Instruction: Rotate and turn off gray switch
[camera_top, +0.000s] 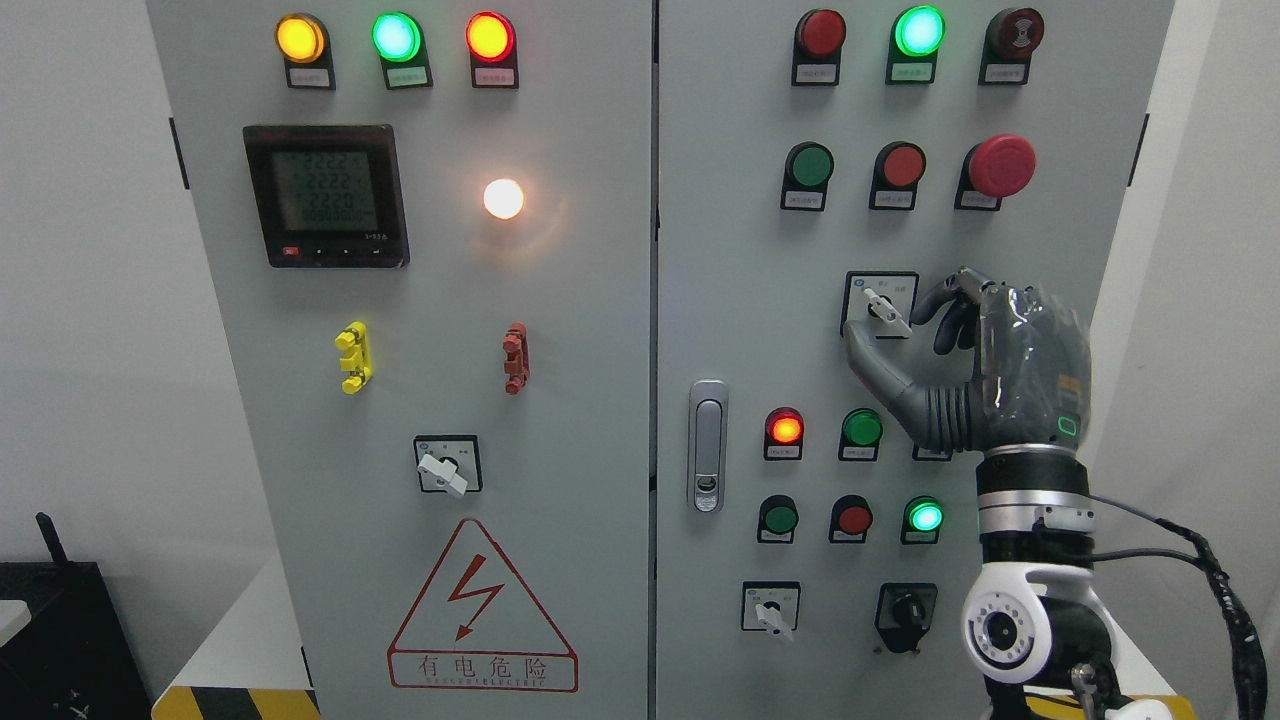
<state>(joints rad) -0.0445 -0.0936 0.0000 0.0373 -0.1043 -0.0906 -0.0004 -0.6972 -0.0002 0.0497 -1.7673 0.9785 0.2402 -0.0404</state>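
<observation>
Closing around gray switch (886, 312), right hand (985, 365), bare panel (735, 250) leftward

I see the cabinet door (560, 400) as smooth, matt grey painted metal. The gray switch (886, 312) looks like pale plastic on a glossy faceplate. The right robot hand (905, 325) has dark matt fingers (868, 355), and its back is wrapped in shiny, crinkled clear film. Its wrist (1030, 495) shows polished metal rings above glossy white plastic. The door handle (707, 445) looks like bright chrome. The red mushroom button (1002, 165) is glossy plastic.
</observation>
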